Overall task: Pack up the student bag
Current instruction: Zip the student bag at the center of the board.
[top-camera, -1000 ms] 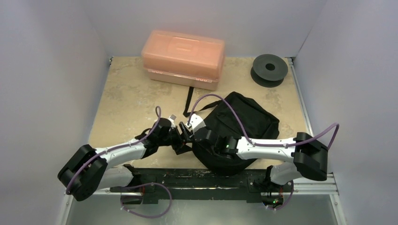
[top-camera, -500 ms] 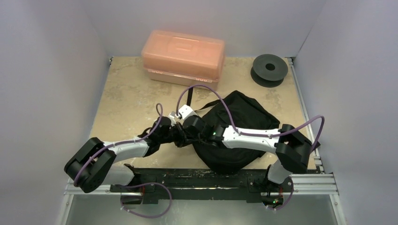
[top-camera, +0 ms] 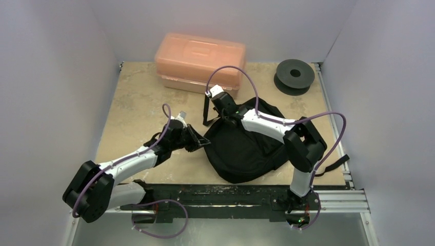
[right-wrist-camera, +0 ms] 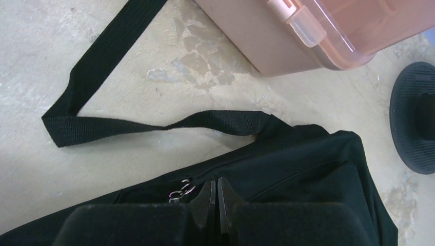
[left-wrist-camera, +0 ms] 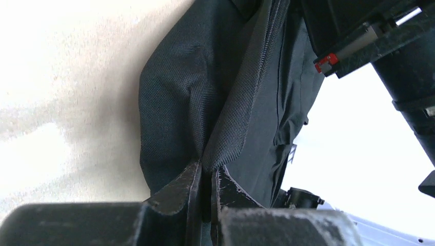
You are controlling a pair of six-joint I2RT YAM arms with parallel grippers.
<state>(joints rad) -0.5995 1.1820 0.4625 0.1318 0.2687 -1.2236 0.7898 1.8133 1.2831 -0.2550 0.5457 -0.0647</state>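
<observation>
Since a second ago, the right claw [top-camera: 226, 116] has swung across the bag [top-camera: 246, 151] to its far edge, beside the orange box [top-camera: 200, 54]. It is pinched shut right by the zip pull [right-wrist-camera: 178, 193], elbow folded high. On the near side, the left claw [left-wrist-camera: 205, 174] clamps the bag's left hem, arm stretched low along the table [top-camera: 133, 113].

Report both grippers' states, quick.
Left gripper: closed, pinching a fold of the bag.
Right gripper: closed, tips at the bag; whether it grips anything cannot be told.
</observation>
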